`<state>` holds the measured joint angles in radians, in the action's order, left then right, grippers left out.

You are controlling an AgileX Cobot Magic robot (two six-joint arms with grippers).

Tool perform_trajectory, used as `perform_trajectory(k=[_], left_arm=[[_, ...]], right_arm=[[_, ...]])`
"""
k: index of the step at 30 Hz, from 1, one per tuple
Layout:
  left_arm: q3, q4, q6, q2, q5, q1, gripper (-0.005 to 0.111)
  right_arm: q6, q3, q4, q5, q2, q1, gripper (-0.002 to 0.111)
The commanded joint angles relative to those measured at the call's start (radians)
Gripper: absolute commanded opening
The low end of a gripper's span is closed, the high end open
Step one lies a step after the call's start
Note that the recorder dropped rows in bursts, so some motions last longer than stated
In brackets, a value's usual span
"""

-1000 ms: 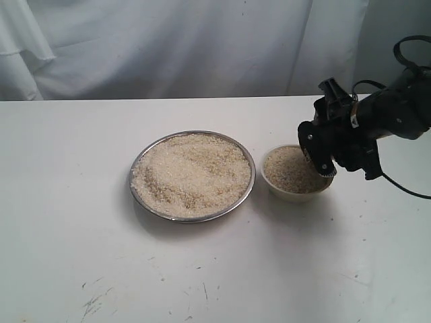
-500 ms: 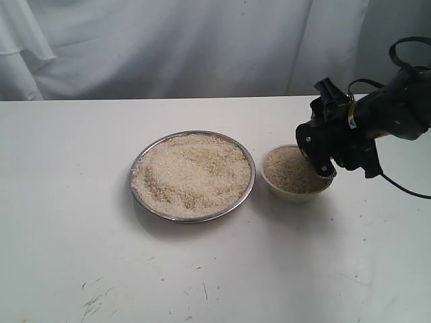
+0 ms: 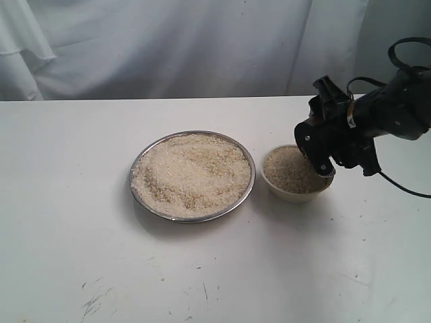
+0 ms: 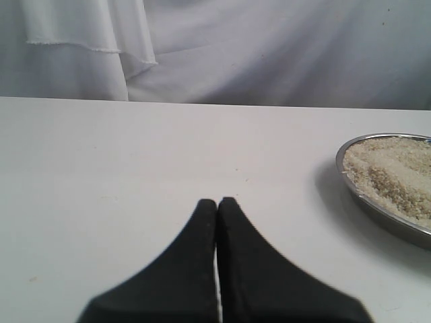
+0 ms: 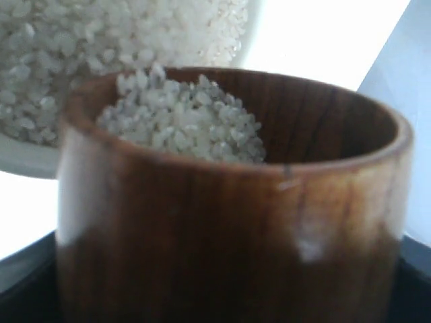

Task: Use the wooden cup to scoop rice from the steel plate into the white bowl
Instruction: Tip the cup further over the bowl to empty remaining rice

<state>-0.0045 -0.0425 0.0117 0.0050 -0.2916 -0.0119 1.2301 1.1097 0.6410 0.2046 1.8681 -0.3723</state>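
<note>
The steel plate point(image 3: 139, 196) sits mid-table, heaped with rice point(image 3: 192, 173). Just to its right stands the white bowl point(image 3: 291, 196), nearly full of rice point(image 3: 289, 169). My right gripper point(image 3: 322, 160) hangs tilted over the bowl's right rim, shut on the wooden cup point(image 5: 229, 222). The gripper hides the cup in the exterior view. In the right wrist view the cup holds a mound of rice point(image 5: 182, 121), with the bowl point(image 5: 23, 163) just beyond its lip. My left gripper point(image 4: 217, 202) is shut and empty above bare table; the plate's rim point(image 4: 387, 225) lies off to its side.
A white cloth backdrop point(image 3: 168, 47) hangs behind the table's far edge. The right arm's black cable point(image 3: 404, 188) trails over the table at the right. Faint scuff marks point(image 3: 94, 303) show on the near-left tabletop.
The right gripper with the cup has shifted very slightly over the bowl's right rim. Plate and bowl have not moved.
</note>
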Motion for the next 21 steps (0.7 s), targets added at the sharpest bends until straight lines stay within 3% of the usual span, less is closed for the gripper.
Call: perform_trajectory(k=[1,21], left_arm=[[0.005,-0.001,-0.003,-0.005,0.006,0.002,0.000],[0.005,-0.001,-0.003,-0.005,0.006,0.002,0.000]], right_arm=[[-0.019,0.024,0.027,-0.014,-0.005,-0.006,0.000],[-0.023,0.027,0.164,-0.005,-0.014,-0.006,0.000]])
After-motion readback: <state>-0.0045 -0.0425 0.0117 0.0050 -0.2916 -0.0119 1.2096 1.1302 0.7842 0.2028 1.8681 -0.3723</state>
